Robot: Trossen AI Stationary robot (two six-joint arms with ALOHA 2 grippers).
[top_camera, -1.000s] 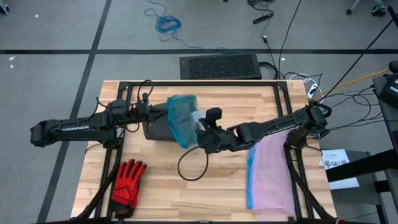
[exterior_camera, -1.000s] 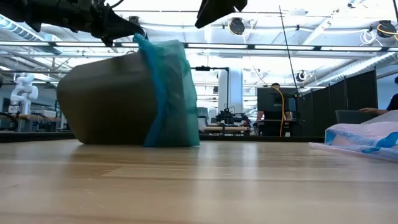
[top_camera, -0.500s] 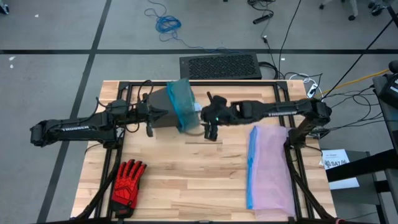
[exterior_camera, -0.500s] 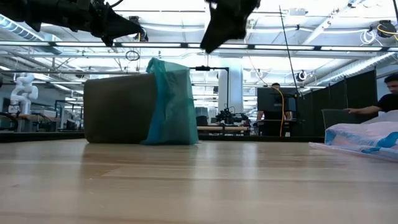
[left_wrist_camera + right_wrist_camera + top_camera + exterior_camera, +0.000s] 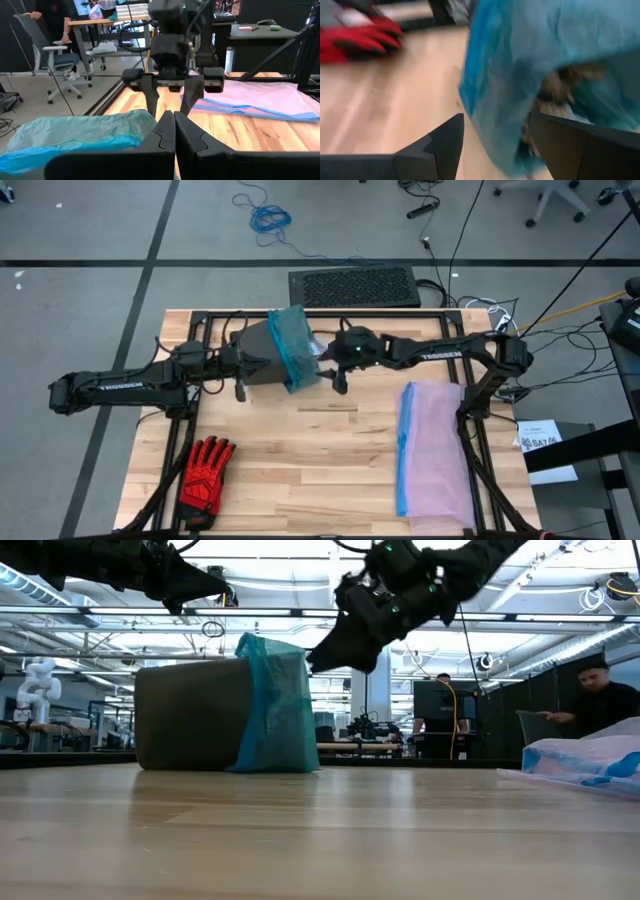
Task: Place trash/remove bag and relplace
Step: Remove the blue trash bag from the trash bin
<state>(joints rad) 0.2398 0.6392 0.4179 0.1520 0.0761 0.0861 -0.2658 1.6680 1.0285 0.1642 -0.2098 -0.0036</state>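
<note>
Right tool (image 5: 322, 363) now nearer, spread at teal bag's (image 5: 293, 348) mouth; tan trash (image 5: 560, 82) inside.

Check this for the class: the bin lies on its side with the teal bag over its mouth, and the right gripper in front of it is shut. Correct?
Not quite. The bin lies on its side with the teal bag over its mouth, but the right gripper is open: the left wrist view shows its fingers apart.

A robotics lab or open workshop: a wooden worktop (image 5: 300, 470) on a smooth grey floor with loose cables (image 5: 262, 218), exposed ceiling pipework (image 5: 560, 625), a white robot arm (image 5: 38, 675) in the background, office chairs (image 5: 55, 55), and a person (image 5: 605, 700) at a desk.
</note>
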